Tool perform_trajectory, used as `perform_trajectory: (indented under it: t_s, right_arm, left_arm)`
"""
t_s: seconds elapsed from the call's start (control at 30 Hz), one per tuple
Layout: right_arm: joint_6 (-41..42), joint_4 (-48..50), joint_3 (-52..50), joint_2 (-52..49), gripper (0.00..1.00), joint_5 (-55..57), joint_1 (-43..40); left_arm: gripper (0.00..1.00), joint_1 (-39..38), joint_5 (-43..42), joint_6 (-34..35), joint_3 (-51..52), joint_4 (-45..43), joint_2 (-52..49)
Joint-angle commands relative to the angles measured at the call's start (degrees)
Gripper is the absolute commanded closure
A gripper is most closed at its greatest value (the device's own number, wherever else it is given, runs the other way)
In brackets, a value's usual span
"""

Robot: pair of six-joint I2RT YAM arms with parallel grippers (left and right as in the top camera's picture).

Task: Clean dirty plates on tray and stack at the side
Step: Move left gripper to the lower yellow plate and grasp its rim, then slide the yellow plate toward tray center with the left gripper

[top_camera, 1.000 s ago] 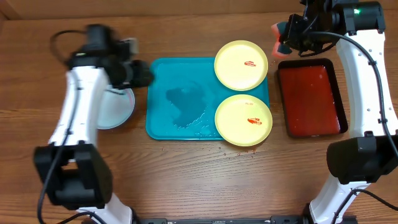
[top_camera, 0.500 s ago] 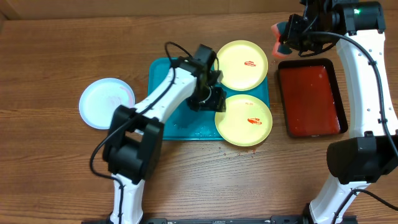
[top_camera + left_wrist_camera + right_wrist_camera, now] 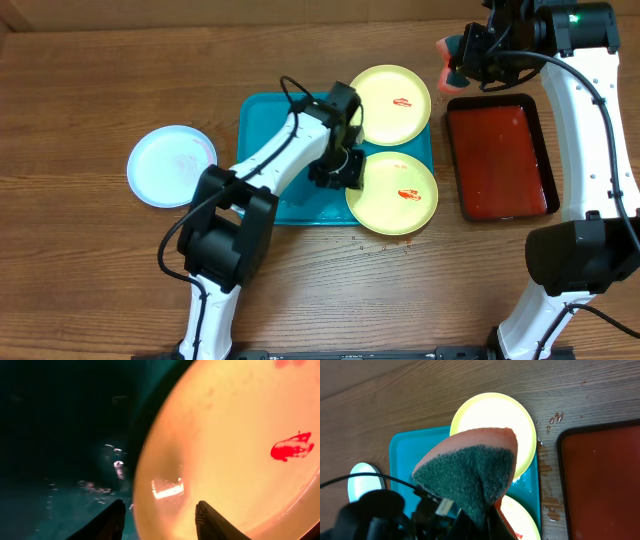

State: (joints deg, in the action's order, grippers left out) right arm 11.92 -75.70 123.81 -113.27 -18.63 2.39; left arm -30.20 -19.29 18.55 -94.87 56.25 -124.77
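Two yellow-green plates lie on the teal tray [image 3: 280,140], each with a red smear: a far plate [image 3: 388,104] and a near plate [image 3: 400,195]. A pale plate [image 3: 172,165] rests on the table to the tray's left. My left gripper [image 3: 345,172] is low at the near plate's left rim. In the left wrist view the near plate [image 3: 240,435] has its rim between the left gripper's [image 3: 160,505] spread fingers, with a gap on each side. The right gripper [image 3: 462,55] hovers high at the back right, shut on an orange sponge [image 3: 470,470] with a green scouring face.
A dark red black-rimmed tray [image 3: 500,158] lies right of the teal tray, under the right arm. Water drops wet the teal tray's middle and the wood near its right edge. The left arm stretches across the teal tray's left half.
My left arm swung from the pale plate at the left over to the tray, then edged onto the near yellow plate's rim with narrower jaws. The right arm stayed still.
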Motion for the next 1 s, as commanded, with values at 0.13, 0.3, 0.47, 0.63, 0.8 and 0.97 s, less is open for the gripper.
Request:
perform_trajectory:
  t_s: [0.13,0.3,0.47,0.63,0.8,0.97]
  right_arm:
    - [-0.5,0.3,0.4,0.0,0.96,0.2,0.1]
    - [-0.5,0.1,0.3,0.0,0.96,0.1,0.2]
    - [-0.4,-0.5,0.3,0.0,0.96,0.1,0.2]
    - [-0.4,-0.3,0.3,-0.3,0.96,0.1,1.4]
    - [-0.1,0.8,0.2,-2.6,0.96,0.1,5.5]
    - [0.8,2.3,0.2,-6.7,0.96,0.2,12.8]
  left_arm:
    - [0.89,-0.9,0.8,1.9,-0.8,0.7,-1.5]
    - [0.96,0.4,0.2,2.3,-1.5,1.5,-1.4]
    - [0.96,5.3,2.9,1.2,-4.2,8.1,-1.3]
    - [0.96,9.8,6.3,0.7,-4.3,9.5,-1.1]
    - [0.96,14.4,10.9,0.8,-4.3,9.4,-1.1]
    - [0.96,18.8,11.2,0.7,-4.2,9.3,-1.1]
